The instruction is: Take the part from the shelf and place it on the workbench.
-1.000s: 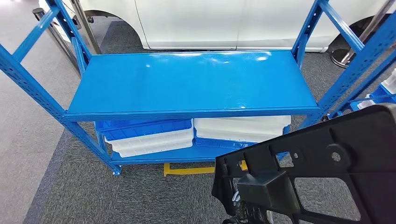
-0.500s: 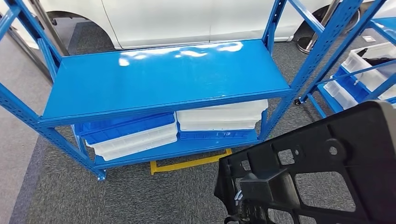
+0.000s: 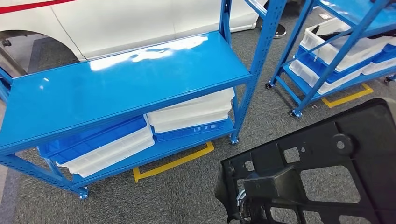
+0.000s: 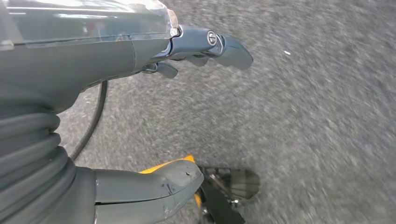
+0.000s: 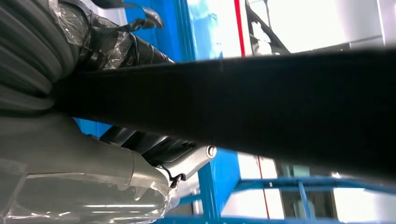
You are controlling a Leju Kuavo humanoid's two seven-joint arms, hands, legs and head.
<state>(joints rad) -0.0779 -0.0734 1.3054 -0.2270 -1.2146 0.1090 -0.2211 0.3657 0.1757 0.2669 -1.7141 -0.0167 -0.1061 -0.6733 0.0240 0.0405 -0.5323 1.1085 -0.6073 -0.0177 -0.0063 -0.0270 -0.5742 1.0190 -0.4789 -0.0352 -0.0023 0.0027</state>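
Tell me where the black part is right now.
The black part fills the lower right of the head view, held by the right hand, off the blue shelf and above the grey carpet.

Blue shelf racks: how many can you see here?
2: the large rack fills the head view's left and centre; the second rack stands at upper right, partly cropped. Others may be hidden.

Head view high, angled down at blue shelf (image 3: 126, 88), left wrist close over carpet (image 4: 303, 116), right wrist tight behind black part (image 5: 261, 107)
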